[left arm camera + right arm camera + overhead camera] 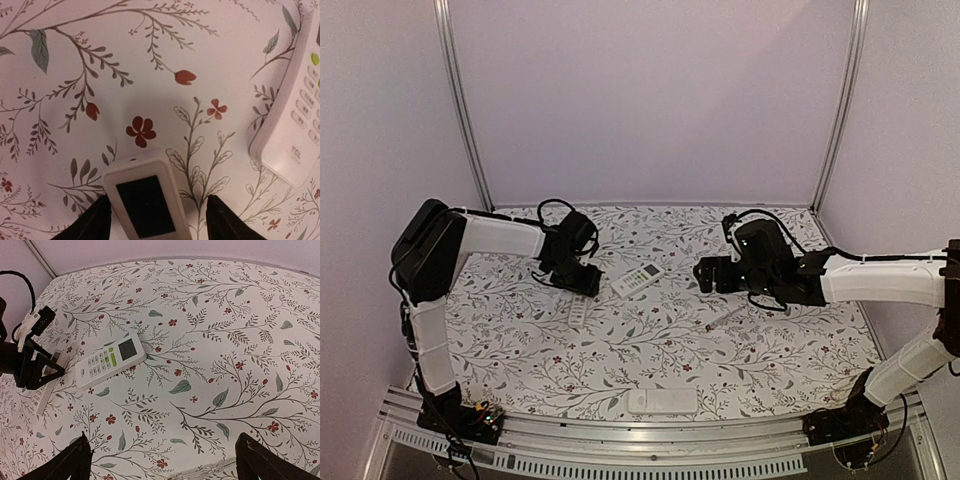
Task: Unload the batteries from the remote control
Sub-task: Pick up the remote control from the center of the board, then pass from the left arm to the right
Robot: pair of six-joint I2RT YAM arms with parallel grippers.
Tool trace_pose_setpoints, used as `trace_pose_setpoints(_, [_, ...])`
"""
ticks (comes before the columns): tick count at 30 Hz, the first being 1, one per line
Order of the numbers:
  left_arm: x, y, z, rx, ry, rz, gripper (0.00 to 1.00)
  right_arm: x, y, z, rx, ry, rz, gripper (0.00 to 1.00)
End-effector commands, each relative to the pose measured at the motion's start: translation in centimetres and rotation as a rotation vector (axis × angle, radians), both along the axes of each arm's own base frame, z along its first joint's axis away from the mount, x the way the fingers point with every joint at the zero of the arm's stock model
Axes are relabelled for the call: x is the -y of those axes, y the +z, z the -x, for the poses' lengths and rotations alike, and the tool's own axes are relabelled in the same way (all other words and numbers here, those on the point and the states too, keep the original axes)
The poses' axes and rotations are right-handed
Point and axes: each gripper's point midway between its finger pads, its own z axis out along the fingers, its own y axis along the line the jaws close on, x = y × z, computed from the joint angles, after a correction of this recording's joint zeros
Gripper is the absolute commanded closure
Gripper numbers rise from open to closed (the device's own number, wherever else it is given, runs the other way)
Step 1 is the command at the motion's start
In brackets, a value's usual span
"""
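top view. the left gripper (576, 288) hangs over a narrow remote (580, 312) that lies on the flowered table cloth (520, 350). a display remote (637, 280) lies just beside it, toward the middle of the table. the right gripper (705, 273) hovers near the display remote, jaws spread wide, holding nothing. a thin white stick (725, 318) lies nearer the arm bases, and a third white casing (662, 400) rests at the near edge. no batteries are in sight. in my judgement they are inside a casing.

left wrist view. the fingers (87, 225) stand on either side of the narrow remote. they are open, not clamped: cloth shows between one finger and the casing. the casing is smooth white plastic with rounded corners and a dark glossy panel. i cannot tell whether this face is its front or its back.

right wrist view. the display remote lies face up: grey screen, green key, rows of pale keys.

step in hand, as judged: securing the narrow remote. the next move calls for a firm squeeze across its width. the battery door must then be exposed for the free arm to slide off. smooth plastic may slip on the cloth.
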Motion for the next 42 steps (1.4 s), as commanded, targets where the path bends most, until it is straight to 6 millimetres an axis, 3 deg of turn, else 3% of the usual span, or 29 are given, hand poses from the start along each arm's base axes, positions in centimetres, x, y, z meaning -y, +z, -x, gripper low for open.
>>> trace_pose_setpoints(1, [-1.1,-0.1,-0.5,0.024,0.005,-0.109,0.38,0.8,-0.3,0.4,-0.007,-0.021,0.009,0.01])
trace_pose_setpoints(14, [-0.4,0.4,-0.6,0.009,0.008,-0.033,0.60,1.0,0.1,0.5,0.006,-0.035,-0.017,0.01])
trace_pose_setpoints(18, [-0.4,2.5,-1.2,0.055,0.038,0.044,0.66,1.0,0.9,0.6,0.023,-0.034,-0.045,0.01])
trace_pose_setpoints(24, [0.3,7.1,-1.8,0.169,0.040,0.194,0.71,0.3,2.5,0.8,0.053,0.001,-0.107,0.01])
trace_pose_setpoints(31, [2.8,14.7,-0.3,0.338,-0.087,0.453,0.76,-2.8,5.5,2.4,0.121,0.193,-0.262,0.01])
trace_pose_setpoints(36, [5.2,23.1,3.0,0.481,-0.252,0.757,0.75,-6.5,9.0,5.7,0.176,0.482,-0.414,0.01])
trace_pose_setpoints(42, [7.1,33.0,8.2,0.583,-0.478,1.104,0.74,-8.9,13.4,9.2,0.242,0.740,-0.575,0.03])
